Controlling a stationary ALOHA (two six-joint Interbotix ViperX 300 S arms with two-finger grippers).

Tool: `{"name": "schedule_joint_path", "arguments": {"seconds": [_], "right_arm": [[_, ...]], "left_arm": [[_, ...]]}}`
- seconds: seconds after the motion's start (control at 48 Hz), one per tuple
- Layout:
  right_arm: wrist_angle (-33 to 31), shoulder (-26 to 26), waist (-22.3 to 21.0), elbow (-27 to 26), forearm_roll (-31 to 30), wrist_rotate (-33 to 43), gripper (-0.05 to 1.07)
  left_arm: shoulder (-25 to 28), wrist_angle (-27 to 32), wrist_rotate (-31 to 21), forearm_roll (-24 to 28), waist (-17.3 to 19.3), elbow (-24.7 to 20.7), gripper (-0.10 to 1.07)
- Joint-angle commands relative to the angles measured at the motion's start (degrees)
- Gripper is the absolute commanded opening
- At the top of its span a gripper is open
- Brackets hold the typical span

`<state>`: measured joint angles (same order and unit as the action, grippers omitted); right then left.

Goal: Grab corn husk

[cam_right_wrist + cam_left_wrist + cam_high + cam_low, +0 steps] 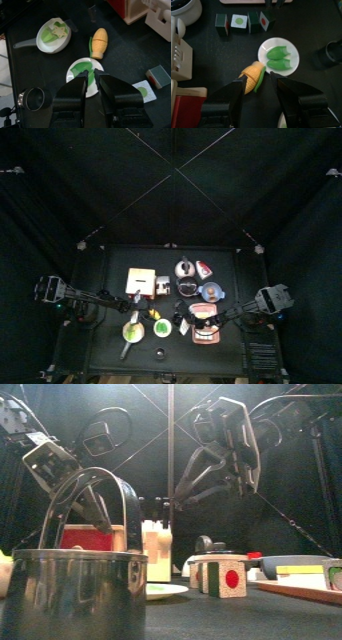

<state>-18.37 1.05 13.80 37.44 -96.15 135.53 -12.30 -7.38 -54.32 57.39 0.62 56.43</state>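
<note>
A yellow corn cob (pixel 252 77) with a green husk strip along one side lies on the black table; it also shows in the right wrist view (pixel 99 43). Beside it a white plate (pixel 268 44) holds two loose green corn husk leaves (pixel 279 56). My left gripper (pixel 256 83) is open, its jaws spread on either side of the cob's near end, above it. My right gripper (pixel 92 75) hangs above the plate of husk leaves (pixel 81 66) with its jaws together, holding nothing that I can see.
A white dish (pixel 53 34) with green pieces lies past the corn. A metal cup (pixel 32 97) and picture blocks (pixel 239 21) stand nearby. A steel pot with a handle (pixel 74 589) stands at the front edge. A wooden box (pixel 139 280) and kettle (pixel 185 268) sit further back.
</note>
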Motion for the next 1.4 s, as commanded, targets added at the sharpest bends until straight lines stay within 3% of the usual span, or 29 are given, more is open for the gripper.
{"name": "schedule_joint_path", "arguments": {"seconds": [0.0, 0.375, 0.667, 0.854, 1.375], "right_arm": [[0.6, -0.8, -0.4, -1.3, -0.4, 0.0, 0.6], [0.9, -1.1, 0.0, -0.3, -0.1, 0.1, 0.6], [0.9, -1.8, -0.4, 0.1, -0.1, 0.0, 0.6], [0.9, -1.8, -0.4, 0.2, 0.2, 0.0, 0.6], [0.8, -1.8, -0.4, 0.3, 0.4, 0.0, 0.6]], "left_arm": [[0.7, 2.0, 2.2, 0.7, 0.1, -1.1, 0.82], [1.0, 9.5, 10.9, 3.7, -1.4, -1.9, 0.84], [3.7, 9.5, 17.2, 7.1, -3.9, -3.7, 1.01], [6.8, 11.1, 20.6, 7.7, -4.9, -3.9, 1.01], [9.2, 14.9, 28.9, 7.7, -5.0, -4.8, 1.01]]}}
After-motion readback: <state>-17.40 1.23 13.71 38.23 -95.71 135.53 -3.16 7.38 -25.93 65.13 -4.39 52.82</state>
